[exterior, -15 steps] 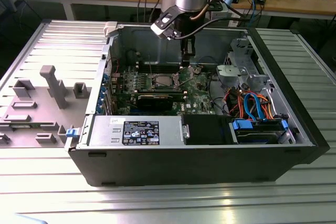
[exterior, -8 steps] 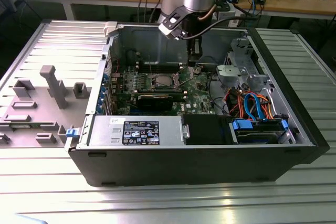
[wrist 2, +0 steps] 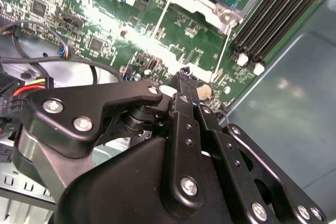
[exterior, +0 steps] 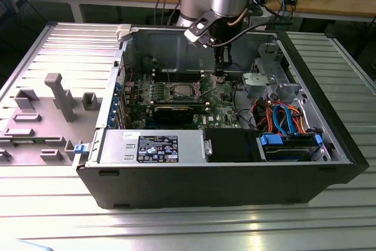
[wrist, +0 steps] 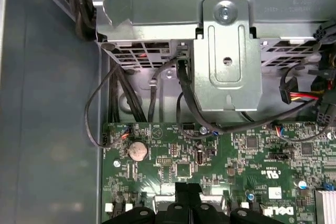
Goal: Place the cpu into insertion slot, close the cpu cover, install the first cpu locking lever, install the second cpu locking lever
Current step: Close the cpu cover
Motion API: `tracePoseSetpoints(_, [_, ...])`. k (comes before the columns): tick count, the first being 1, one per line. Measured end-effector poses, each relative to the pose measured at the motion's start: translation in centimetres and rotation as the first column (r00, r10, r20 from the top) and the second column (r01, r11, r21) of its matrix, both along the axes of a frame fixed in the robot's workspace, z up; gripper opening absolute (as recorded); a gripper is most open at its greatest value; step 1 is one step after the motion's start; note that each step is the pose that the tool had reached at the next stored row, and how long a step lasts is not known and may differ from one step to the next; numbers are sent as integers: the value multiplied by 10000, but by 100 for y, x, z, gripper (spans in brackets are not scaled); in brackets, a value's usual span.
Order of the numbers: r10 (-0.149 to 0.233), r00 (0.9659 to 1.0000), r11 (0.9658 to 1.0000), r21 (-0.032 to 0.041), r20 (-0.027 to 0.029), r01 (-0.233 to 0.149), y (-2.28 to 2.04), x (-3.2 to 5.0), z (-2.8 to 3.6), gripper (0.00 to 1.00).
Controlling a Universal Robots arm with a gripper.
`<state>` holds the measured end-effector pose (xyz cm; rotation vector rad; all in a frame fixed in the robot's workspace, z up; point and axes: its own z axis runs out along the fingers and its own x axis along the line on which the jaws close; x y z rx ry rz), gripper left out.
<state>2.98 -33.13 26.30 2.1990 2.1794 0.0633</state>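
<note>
Black sticker [exterior: 157, 148] w/ white print on grey power-supply box [exterior: 114, 150], lower middle of exterior view: too small to read. White logo marks [wrist: 271, 173] on green board [wrist: 236, 182], first wrist view; fine print nearby unreadable.

Exterior view: I look steeply down into the open computer case [exterior: 235, 180], mid-distance. Both wrist views: close over the green circuit board [wrist: 236, 156], past the gripper [wrist: 189, 190]; first faces the drive cage [wrist: 226, 51], second the memory slots [wrist 2: 278, 19]. All share the board.
</note>
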Motion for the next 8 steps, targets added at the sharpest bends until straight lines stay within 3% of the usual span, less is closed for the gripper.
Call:
tracePoseSetpoints(2, [2,10000,10000,1,0,-2,7,45,-12,11])
tracePoseSetpoints(3, [2,10000,10000,2,1,-2,14,112,-80,11])
tracePoseSetpoints(4, [2,10000,10000,-2,0,-2,14,112,-138,11])
tracePoseSetpoints(8, [1,10000,10000,1,28,-1,14,39,-140,11])
